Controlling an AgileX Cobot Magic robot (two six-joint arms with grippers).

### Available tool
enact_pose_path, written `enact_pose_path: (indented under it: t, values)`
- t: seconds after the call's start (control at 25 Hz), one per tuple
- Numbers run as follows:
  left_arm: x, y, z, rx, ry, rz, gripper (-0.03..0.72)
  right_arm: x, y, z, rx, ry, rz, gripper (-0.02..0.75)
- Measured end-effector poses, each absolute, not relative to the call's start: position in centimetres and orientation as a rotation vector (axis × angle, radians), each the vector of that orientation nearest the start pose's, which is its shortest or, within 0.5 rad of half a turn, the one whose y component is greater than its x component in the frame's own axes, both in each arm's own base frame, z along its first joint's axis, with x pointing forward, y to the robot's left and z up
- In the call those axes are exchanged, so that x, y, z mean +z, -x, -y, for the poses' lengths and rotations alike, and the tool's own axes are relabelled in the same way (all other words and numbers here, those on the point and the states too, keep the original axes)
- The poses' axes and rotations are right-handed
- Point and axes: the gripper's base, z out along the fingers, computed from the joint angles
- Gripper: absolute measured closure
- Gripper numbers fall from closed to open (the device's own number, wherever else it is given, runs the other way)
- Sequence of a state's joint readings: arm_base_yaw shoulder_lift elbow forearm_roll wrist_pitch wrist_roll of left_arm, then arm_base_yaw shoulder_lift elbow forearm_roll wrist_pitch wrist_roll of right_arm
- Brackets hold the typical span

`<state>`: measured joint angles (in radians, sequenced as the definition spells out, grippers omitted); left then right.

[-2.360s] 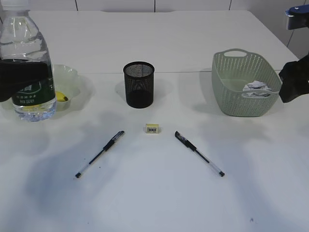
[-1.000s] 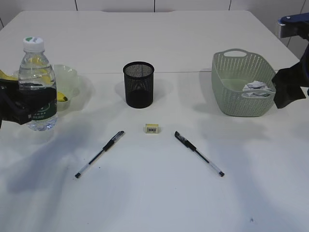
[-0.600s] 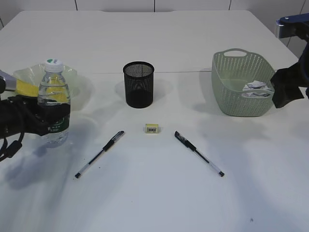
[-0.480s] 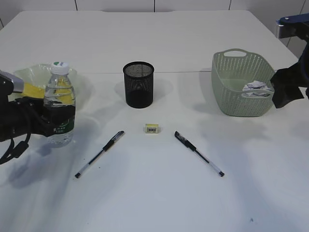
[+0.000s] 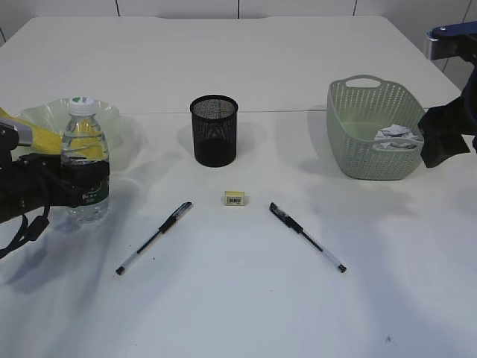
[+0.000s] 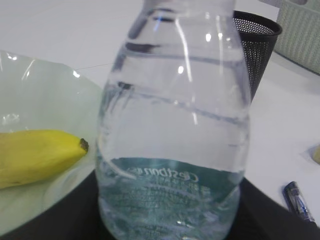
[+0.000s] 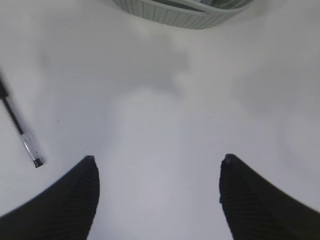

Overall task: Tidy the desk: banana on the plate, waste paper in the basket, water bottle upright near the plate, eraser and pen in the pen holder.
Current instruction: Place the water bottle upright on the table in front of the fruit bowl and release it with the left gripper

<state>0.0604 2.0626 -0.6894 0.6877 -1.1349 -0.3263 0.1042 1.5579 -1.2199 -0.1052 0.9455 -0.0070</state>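
Around the black mesh pen holder (image 5: 215,130), which stands upright near the middle, the white surface (image 5: 246,298) carries everything else. Right of the pen holder sits the sage-green basket (image 5: 376,139), the biggest item, with the crumpled waste paper (image 5: 393,137) lying inside it. Just beyond the basket's far right side hangs the right end effector (image 7: 157,187); its wrist view shows the two dark fingers standing wide apart over bare surface, holding nothing, with the end of one pen at the left edge of that view.

Left of the pen holder lies the pale green plate (image 5: 46,115), and the yellow banana (image 6: 37,155) rests in it, dark tip pointing towards the bottle. In front of the plate, on the pen holder's left, the water bottle (image 5: 84,158) stands upright with its white cap on top. The left end effector (image 5: 56,186) is clamped around the bottle's lower, labelled part; whether the bottle's base touches the surface is hard to judge from here.

Nearer the camera than the pen holder lie two pens, well apart: the left pen (image 5: 153,238) slants to the front left of it, the right pen (image 5: 308,237) slants to the front right. Between their dark caps, directly in front of the pen holder, sits the small cream eraser (image 5: 235,198), barcode label facing the camera.
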Motion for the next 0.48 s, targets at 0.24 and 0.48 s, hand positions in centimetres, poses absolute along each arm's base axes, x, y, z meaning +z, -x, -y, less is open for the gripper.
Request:
enact_pose_path:
  t: [0.24,0.48]
  values:
    - [10.05,-33.35,3.35,-0.515,-0.407,-1.765,0.292,28.05,-31.56,-2.52,-0.109,0.216,-2.755,0.18]
    - [10.03,-33.29,3.43,-0.52,-0.419,-1.764,0.233,28.05,-31.55,-2.52,-0.109,0.216,-2.755,0.181]
